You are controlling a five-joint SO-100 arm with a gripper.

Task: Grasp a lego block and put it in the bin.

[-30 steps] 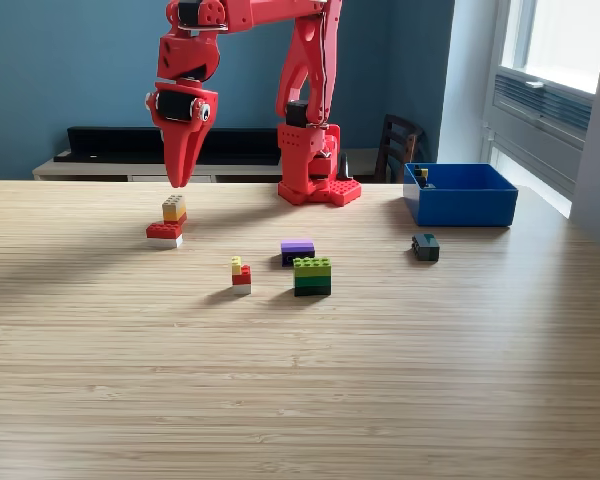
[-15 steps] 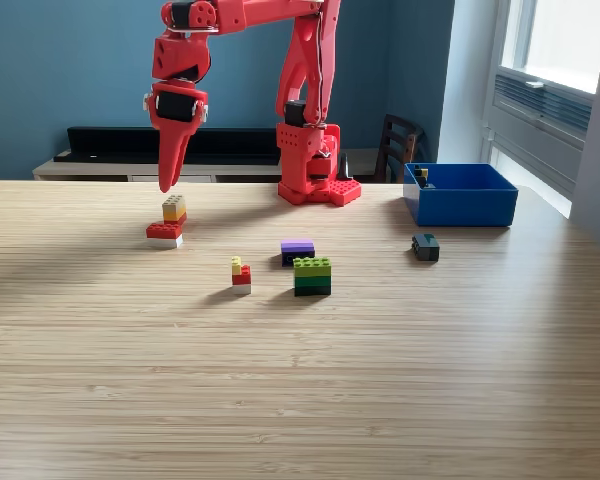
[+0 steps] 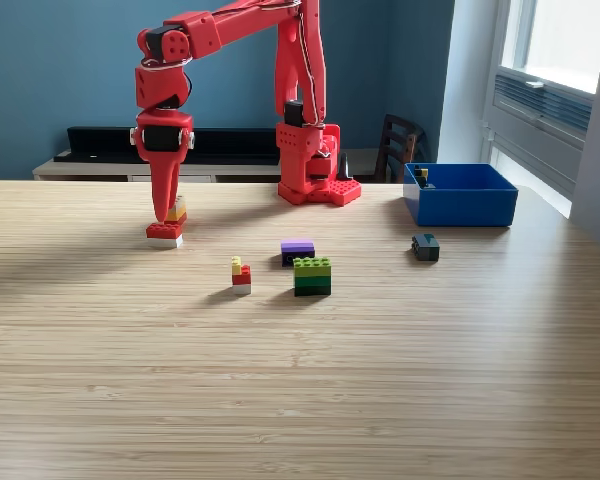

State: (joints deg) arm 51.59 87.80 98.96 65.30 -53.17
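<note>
Red arm (image 3: pixel 280 60) bends down on exterior view's left. Jaws (image 3: pixel 164 215) point straight down, tips right at two small block stacks (image 3: pixel 170 224) (red on white in front, tan, yellow and red behind). Cannot tell if jaws open or closed, but they hold no stack. Blue bin (image 3: pixel 460 195) sits on table (image 3: pixel 300 380) far on exterior view's right, well apart from jaws. Small block in bin's back corner. Dark block (image 3: pixel 426 246) just in front of bin. Purple block (image 3: pixel 297 248), green block (image 3: pixel 312 276), little red-yellow block (image 3: pixel 241 275) near table middle.

Bin (image 3: pixel 461 203) far right in exterior view; block stacks (image 3: pixel 166 230) far left.
</note>
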